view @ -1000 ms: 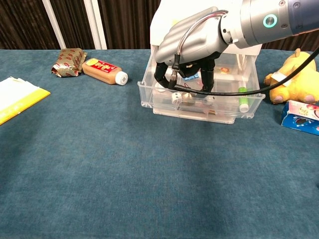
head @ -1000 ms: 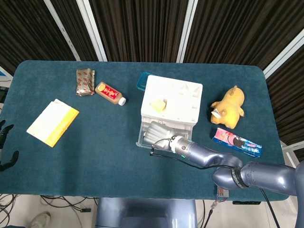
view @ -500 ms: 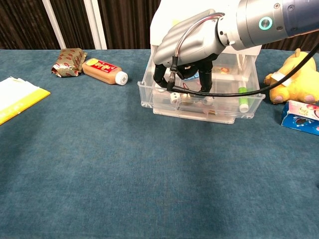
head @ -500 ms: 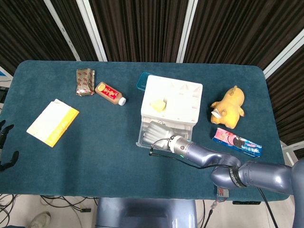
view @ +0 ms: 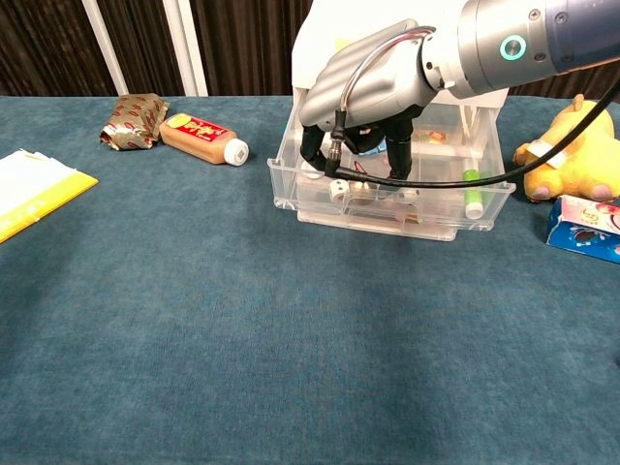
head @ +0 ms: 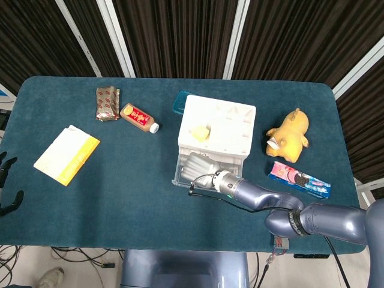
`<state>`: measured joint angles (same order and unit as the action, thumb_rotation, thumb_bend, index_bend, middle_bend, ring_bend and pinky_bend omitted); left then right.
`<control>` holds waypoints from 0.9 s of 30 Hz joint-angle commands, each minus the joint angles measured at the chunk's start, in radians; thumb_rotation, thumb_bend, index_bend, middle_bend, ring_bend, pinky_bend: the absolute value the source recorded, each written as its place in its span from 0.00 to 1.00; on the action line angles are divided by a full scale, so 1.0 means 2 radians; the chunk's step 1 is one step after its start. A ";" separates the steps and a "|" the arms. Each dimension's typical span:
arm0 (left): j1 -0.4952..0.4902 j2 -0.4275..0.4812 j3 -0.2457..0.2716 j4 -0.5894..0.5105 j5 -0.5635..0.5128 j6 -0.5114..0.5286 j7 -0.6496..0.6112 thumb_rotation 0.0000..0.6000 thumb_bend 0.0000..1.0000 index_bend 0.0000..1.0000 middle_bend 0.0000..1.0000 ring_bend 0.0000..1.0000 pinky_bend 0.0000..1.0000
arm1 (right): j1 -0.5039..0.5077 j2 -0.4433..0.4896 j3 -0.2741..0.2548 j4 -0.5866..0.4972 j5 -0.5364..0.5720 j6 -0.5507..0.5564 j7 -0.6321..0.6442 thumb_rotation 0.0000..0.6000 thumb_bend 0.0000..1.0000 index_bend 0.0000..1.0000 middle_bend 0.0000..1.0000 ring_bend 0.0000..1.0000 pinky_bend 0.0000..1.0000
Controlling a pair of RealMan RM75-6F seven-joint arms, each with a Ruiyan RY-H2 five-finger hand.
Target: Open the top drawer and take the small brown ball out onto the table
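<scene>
Dark slatted panels with white uprights back a teal tabletop [view: 242, 339], and at centre right of the chest view your work sits in the clear top drawer [view: 387, 199], pulled out from the white drawer unit [head: 217, 129]; the small brown ball cannot be picked out, since your right hand [view: 363, 92] covers the drawer's left half and a white die, a red loop, a green tube [view: 473, 192] and blue and orange things show through the plastic. Your right hand reaches down into the drawer with dark fingers [view: 399, 155] curled inward; whether they hold the ball or nothing, I cannot tell. Your left hand [head: 7, 183] waits at the far left edge of the head view, fingers apart, holding nothing.

Risks, as I judge them: lift blind and you may bring up the wrong item or snag the black cable looped along the drawer front; a loose pinch could drop the ball, and it would roll on the cloth; pressing down may tip the light drawer.

Further out lie a brown bottle [view: 199, 138], a foil packet [view: 131, 120], a yellow-edged booklet [head: 66, 154], a yellow plush toy [head: 289, 134] and a cookie pack [head: 299, 179].
</scene>
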<state>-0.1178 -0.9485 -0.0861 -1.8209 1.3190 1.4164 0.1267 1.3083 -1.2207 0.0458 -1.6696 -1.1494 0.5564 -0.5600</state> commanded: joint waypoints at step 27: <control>0.000 0.001 -0.001 -0.001 -0.002 -0.001 -0.002 1.00 0.38 0.10 0.00 0.00 0.00 | 0.006 -0.010 -0.005 0.005 0.011 0.007 -0.008 1.00 0.31 0.55 1.00 1.00 1.00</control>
<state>-0.1185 -0.9465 -0.0872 -1.8221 1.3146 1.4140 0.1236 1.3208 -1.2400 0.0356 -1.6592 -1.1286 0.5690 -0.5761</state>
